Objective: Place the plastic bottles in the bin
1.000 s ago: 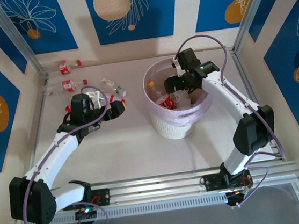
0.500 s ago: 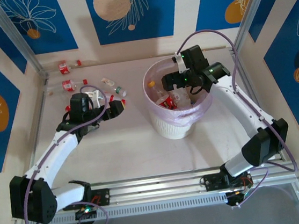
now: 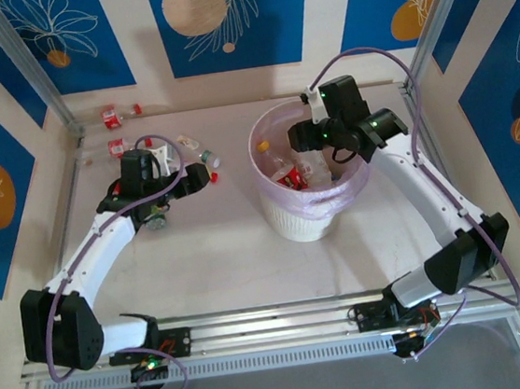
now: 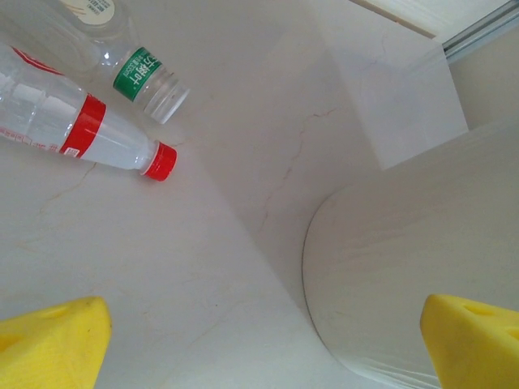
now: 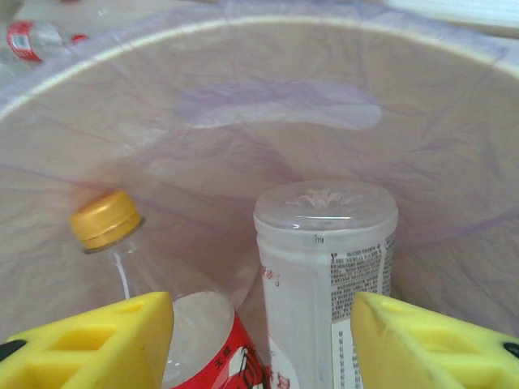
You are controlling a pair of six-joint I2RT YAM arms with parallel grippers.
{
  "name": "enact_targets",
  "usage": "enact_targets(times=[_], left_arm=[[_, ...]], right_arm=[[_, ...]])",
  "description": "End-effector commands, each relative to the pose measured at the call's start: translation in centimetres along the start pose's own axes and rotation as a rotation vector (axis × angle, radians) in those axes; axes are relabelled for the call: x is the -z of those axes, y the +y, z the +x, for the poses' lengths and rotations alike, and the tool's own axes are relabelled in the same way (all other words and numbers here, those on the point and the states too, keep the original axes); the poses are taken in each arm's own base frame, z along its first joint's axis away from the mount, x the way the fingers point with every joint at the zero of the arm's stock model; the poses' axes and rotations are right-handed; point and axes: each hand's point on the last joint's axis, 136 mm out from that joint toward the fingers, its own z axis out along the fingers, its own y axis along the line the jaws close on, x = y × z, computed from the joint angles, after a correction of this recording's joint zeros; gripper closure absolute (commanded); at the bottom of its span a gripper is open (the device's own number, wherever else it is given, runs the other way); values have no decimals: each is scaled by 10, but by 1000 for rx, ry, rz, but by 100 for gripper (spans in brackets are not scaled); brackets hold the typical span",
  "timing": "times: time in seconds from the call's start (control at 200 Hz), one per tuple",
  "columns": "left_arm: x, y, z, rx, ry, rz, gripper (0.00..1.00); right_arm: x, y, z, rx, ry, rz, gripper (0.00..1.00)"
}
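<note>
We see the plastic bottles (image 3: 291,174) split into two groups. Some are piled inside the round white ribbed plastic bin (image 3: 298,223), which is lined with a translucent pink bag (image 5: 276,113). The bin sits centre-right on the white tabletop (image 3: 237,244).

The right wrist view shows two binned ones up close. A clear bottle with a yellow cap (image 5: 105,220) leans on the liner at left. Just beside it, a clear bottle with a white printed label (image 5: 324,267) stands base up.

The rest lie loose at far left, well apart from the bin. There is a red-labelled pair by the back wall (image 3: 119,112), one more nearer (image 3: 116,147), and a few just beyond the left gripper (image 3: 197,176). The left wrist view shows a clear bottle with a red band and red cap (image 4: 89,134) lying flat. A green-labelled bottle (image 4: 146,74) lies just beside it.

The left gripper is well above the table. Its yellow foam pads (image 4: 49,340) are spread wide with nothing between them.

The right gripper (image 3: 302,138) hangs over the bin mouth, pointing in. Its yellow pads (image 5: 89,340) are partly apart, and we see nothing pinched.
</note>
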Motion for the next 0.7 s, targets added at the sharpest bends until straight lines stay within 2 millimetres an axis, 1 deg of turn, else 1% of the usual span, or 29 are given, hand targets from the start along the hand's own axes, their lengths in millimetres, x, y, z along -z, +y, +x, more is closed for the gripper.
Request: enact_targets(times=[0.0, 0.05, 0.135, 0.22, 0.305, 0.415, 0.5, 0.6, 0.645, 0.695], left_arm=[[4, 6, -6, -9, -10, -33, 3], [5, 7, -7, -6, -10, -36, 3], [3, 11, -5, 8, -6, -45, 3], [1, 16, -4, 20, -5, -53, 3], [1, 20, -4, 28, -3, -63, 3], [1, 26, -6, 38, -7, -79, 3], [2, 31, -9, 40, -11, -103, 3], [5, 40, -14, 30, -16, -158, 2], [7, 48, -15, 31, -17, -204, 2], [11, 60, -19, 39, -27, -259, 2]], right_arm=[[-20, -5, 4, 0, 38, 18, 44], [-28, -7, 9, -6, 60, 21, 47], [-44, -7, 22, -31, 93, 13, 47], [-54, -8, 30, -48, 110, 6, 48], [-61, -10, 37, -55, 131, 14, 49], [-64, -12, 40, -61, 136, 13, 49], [-57, -10, 34, -59, 116, 8, 49], [-36, -3, 18, -52, 62, -16, 47], [-25, 0, 11, -49, 34, -30, 44], [-11, 5, 1, -43, -2, -50, 38]])
